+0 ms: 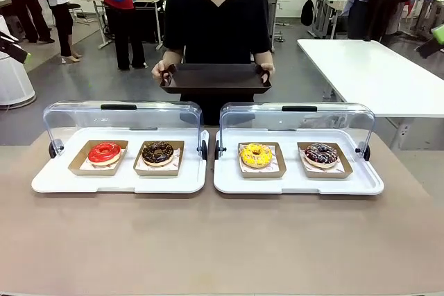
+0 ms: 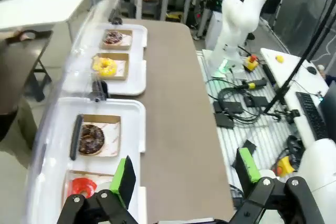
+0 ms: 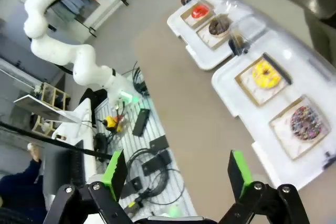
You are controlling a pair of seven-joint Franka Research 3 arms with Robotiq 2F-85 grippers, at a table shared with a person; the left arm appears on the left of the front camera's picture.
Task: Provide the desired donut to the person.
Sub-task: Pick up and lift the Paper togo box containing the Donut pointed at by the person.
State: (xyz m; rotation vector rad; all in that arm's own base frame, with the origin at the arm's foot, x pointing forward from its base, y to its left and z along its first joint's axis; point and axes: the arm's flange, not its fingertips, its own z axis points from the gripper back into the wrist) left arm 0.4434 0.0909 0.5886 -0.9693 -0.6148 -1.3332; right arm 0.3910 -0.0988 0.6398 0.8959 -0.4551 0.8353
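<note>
Donuts (image 1: 256, 155) flat, holes facing up

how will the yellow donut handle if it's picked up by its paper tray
Probably light: the yellow donut sits in a shallow brown tray. The thin card wall likely flexes under a pinch. The donut lies loose inside, so tilting may slide it.

left gripper (image 2: 186, 174): fingers wide apart, held high | right gripper (image 3: 177, 174): fingers wide apart, held high
</note>
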